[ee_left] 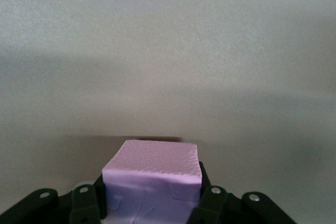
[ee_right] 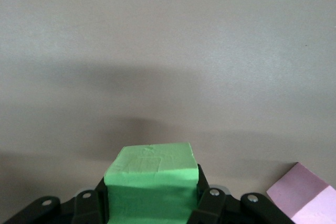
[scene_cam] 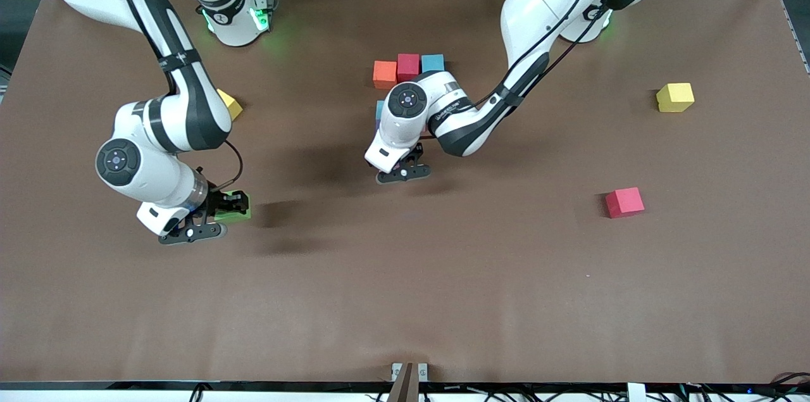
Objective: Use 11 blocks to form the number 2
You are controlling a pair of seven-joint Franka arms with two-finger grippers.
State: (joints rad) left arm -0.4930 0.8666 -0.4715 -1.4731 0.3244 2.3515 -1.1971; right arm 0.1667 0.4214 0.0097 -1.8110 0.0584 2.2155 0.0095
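Brown matte table (scene_cam: 443,301) fills my front view, with cables and frame rails along the edge where the arm bases stand.

Front view: I see an orange block (scene_cam: 384,74), a dark red block (scene_cam: 408,66) and a light blue block (scene_cam: 433,62) touching in a row near mid-table. Just nearer the camera, another blue block (scene_cam: 380,111) peeks out from under the left arm's wrist. The left gripper (scene_cam: 403,172) hangs over bare table nearer the camera than that row; what it holds is hidden from this angle. The right gripper (scene_cam: 218,212) sits toward the right arm's end of the table, clamped on a green block (scene_cam: 235,211). A lone red block (scene_cam: 624,202) lies toward the left arm's end, and a yellow cube (scene_cam: 674,97) sits farther from the camera than it. A second yellow cube (scene_cam: 229,104) shows partly beside the right arm's forearm.

Left wrist view: I see the fingers (ee_left: 212,200) pressed on either side of a pale purple block (ee_left: 152,179), grasped firmly, with plain table past it.

Right wrist view: fingers (ee_right: 210,203) squeeze the green block between them. A pink block (ee_right: 310,195) shows at the corner of this frame, near the green one but apart from it.
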